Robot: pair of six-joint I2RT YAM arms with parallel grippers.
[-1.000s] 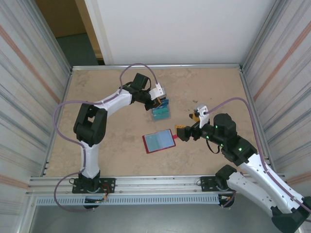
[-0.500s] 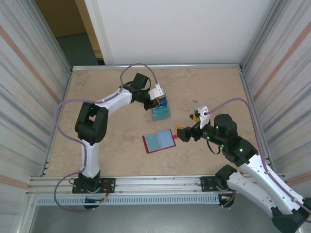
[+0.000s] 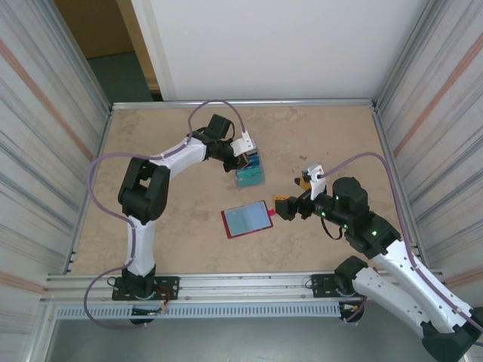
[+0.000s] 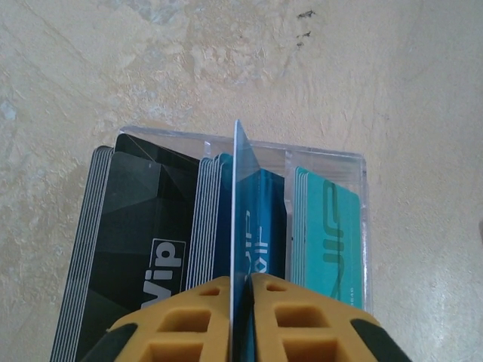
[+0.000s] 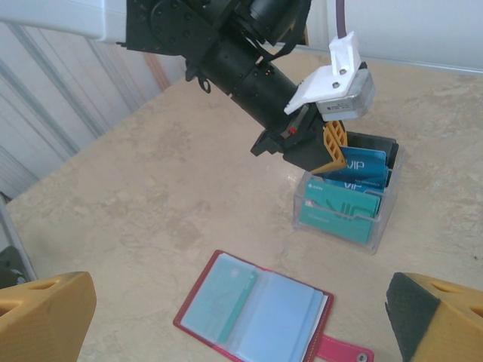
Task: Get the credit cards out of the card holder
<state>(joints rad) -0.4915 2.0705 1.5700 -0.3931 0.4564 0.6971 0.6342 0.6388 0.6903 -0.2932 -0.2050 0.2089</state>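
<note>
Left jaws pinch one credit card [image 4: 240, 204] edge-up over clear box [image 4: 326, 158].

The card holder [image 3: 247, 219] lies open near the middle of the table [image 3: 332, 136]. Behind it and slightly to the right sits a box [image 4: 332, 160], with cards [image 4: 136, 226] standing in three compartments side by side. The left gripper [image 4: 240, 290] is above the box, pinching one card [image 4: 240, 188] edge-on over the middle compartment. The right gripper [image 3: 291, 193] hangs just right of the card holder, apart from it.
</note>
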